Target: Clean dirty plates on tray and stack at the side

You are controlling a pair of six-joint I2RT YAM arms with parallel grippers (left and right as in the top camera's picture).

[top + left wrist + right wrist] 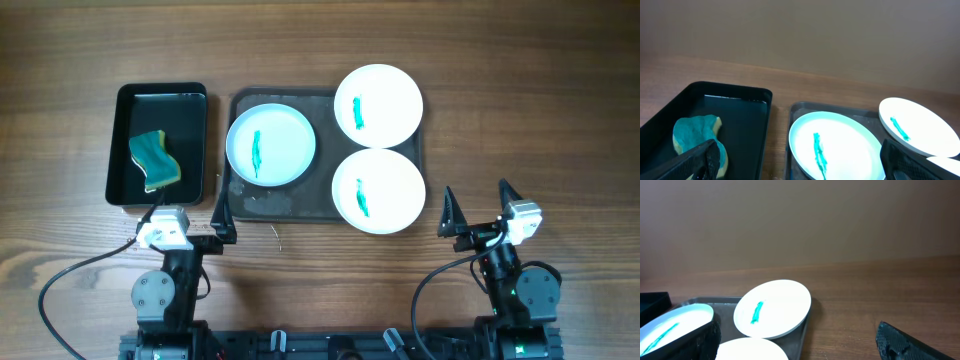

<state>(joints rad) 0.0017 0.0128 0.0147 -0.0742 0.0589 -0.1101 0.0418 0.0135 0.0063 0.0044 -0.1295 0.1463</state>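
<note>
Plainly none of the plates has been wiped: each shows a teal-green smear at its centre, and all three lie on the tray (pixel 285 205), a flat dark grey one in the middle of the wooden table (pixel 560 120). The left plate (pixel 271 145) sits fully inside the rim. The far right plate (pixel 378 105) hangs out over the tray's far edge, and from the right wrist camera it looks slightly tilted on that rim. The near right plate (pixel 378 190) lies just beside it, poking a little past the near edge. Left of the tray stands a glossy black container (pixel 190 115) with a teal and yellow sponge (pixel 153 160) lying in it. The left gripper (pixel 188 218) hovers at the near side between container and tray, jaws spread wide, holding nothing. The right gripper (pixel 478 210) sits just right of the near right plate, likewise gaping and empty.
</note>
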